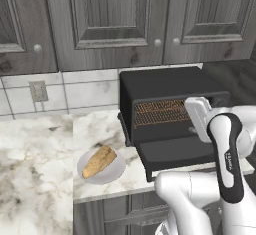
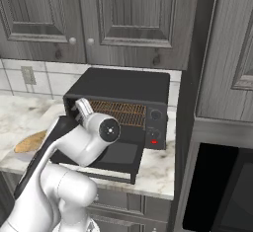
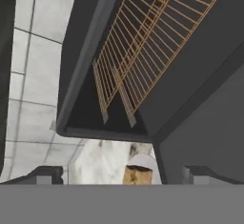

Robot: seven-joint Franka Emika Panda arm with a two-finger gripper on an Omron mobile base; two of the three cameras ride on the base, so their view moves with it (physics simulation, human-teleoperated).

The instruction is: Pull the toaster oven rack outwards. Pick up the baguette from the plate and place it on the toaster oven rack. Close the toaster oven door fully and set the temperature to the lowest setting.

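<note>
The black toaster oven (image 1: 165, 81) stands on the counter with its toaster oven door (image 1: 175, 151) dropped open and flat. Inside the cavity lies the copper toaster oven rack (image 1: 160, 112), its mesh crossing the hand view (image 3: 152, 42). My gripper (image 3: 123, 175) hovers over the open door in front of the cavity, open, with nothing between its widely spread fingertips (image 3: 47, 174). On the counter left of the oven, the baguette (image 1: 99, 161) lies on the plate (image 1: 114, 173). The baguette (image 3: 138, 174) and plate (image 3: 141, 160) also peek out below the oven's corner.
Two round knobs (image 2: 156, 114) sit on the oven's right panel, with a red light (image 2: 154, 141) below them. Grey wall cabinets (image 1: 115, 14) hang above. A tiled backsplash with an outlet (image 1: 38, 91) runs behind the marble counter (image 1: 35, 149). A tall cabinet (image 2: 222, 78) stands to the right.
</note>
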